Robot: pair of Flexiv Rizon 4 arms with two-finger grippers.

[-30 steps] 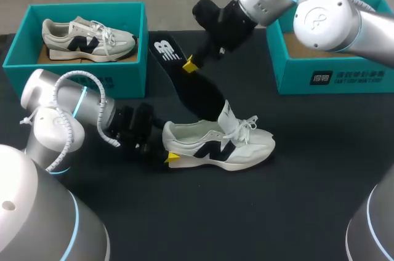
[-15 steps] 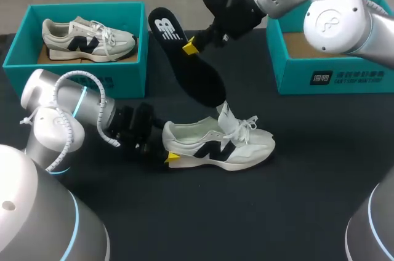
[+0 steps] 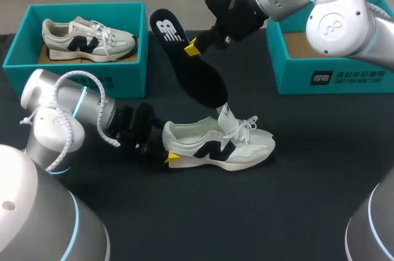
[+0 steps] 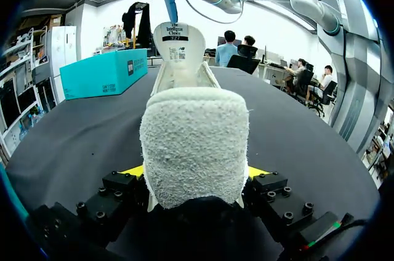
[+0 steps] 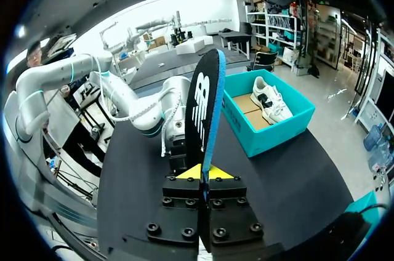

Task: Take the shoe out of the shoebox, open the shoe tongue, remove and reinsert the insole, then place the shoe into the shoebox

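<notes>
A white shoe [image 3: 221, 144] with a black logo lies on its sole on the black table, its tongue [image 3: 225, 113] standing upright. My left gripper [image 3: 167, 148] is shut on the shoe's heel [image 4: 194, 144], one yellow fingertip [image 4: 134, 170] on each side. My right gripper [image 3: 192, 47] is shut on a black insole [image 3: 197, 79] and holds it tilted in the air, its lower end just above the tongue. In the right wrist view the insole [image 5: 203, 104] stands edge-on between the fingers of the right gripper [image 5: 202, 173].
A teal shoebox [image 3: 80, 79] at the far left holds a second white shoe [image 3: 86, 38]. Another teal shoebox [image 3: 326, 73] stands at the far right, partly behind my right arm. Bare black table lies in front of the shoe.
My right gripper has risen and drawn back with the insole, lifting its lower end from behind the tongue. The left gripper and the shoe have stayed put.
</notes>
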